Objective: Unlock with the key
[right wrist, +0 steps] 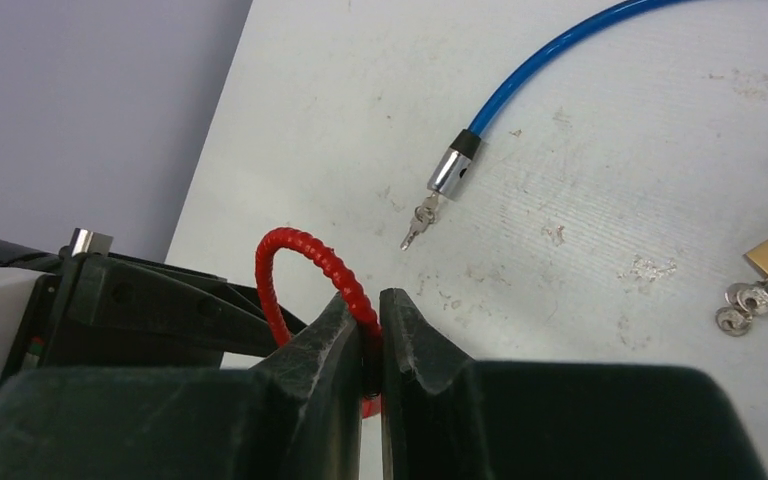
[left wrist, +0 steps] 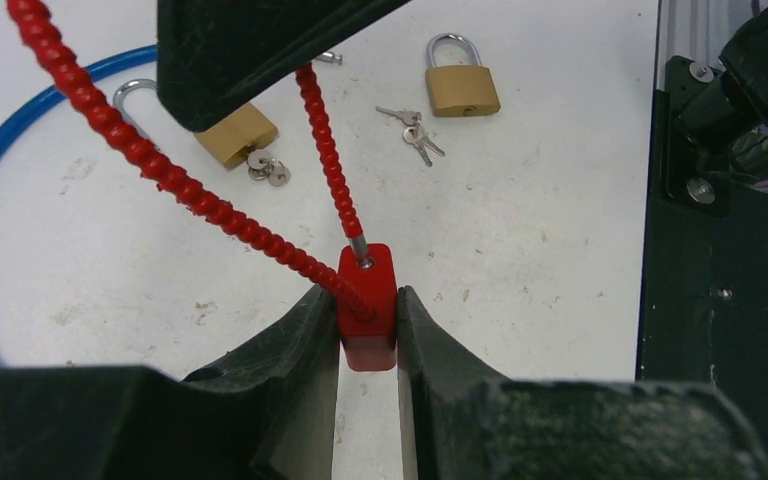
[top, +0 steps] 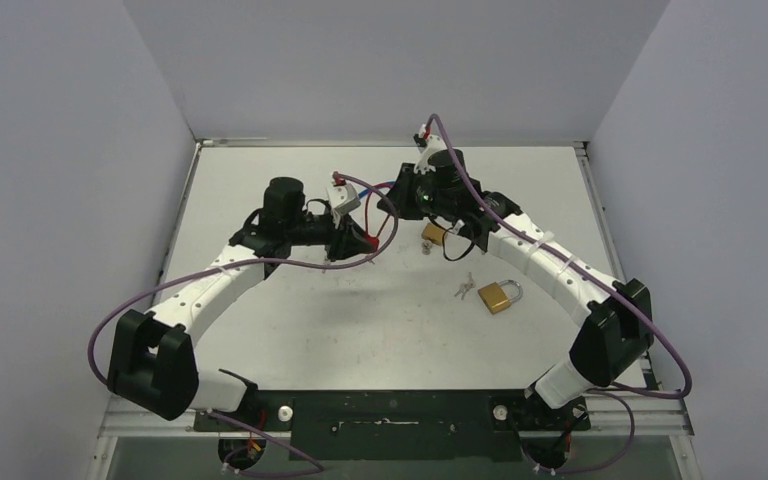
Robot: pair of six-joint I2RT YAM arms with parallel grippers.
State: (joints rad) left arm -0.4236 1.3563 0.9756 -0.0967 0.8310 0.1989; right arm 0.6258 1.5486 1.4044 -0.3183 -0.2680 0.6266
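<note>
My left gripper (left wrist: pixel 368 335) is shut on the small red lock body (left wrist: pixel 368 300) of a red beaded cable lock, held well above the table. From that body the red cable (left wrist: pixel 160 165) loops up to my right gripper (right wrist: pixel 372 312), which is shut on the cable (right wrist: pixel 295 245) well away from the body. In the top view both grippers meet mid-table, the left gripper (top: pixel 364 243) below the right gripper (top: pixel 392 205). A loose bunch of keys (left wrist: pixel 415 130) lies on the table beside a brass padlock (left wrist: pixel 460 88). Neither gripper holds a key.
A second brass padlock (left wrist: pixel 235 135) with keys on a ring (left wrist: pixel 265 170) lies under the right arm. A blue cable (right wrist: pixel 550 55) ends in a metal lock head (right wrist: pixel 450 170) with a key (right wrist: pixel 418 222) in it. Grey walls surround the table (top: pixel 290 330).
</note>
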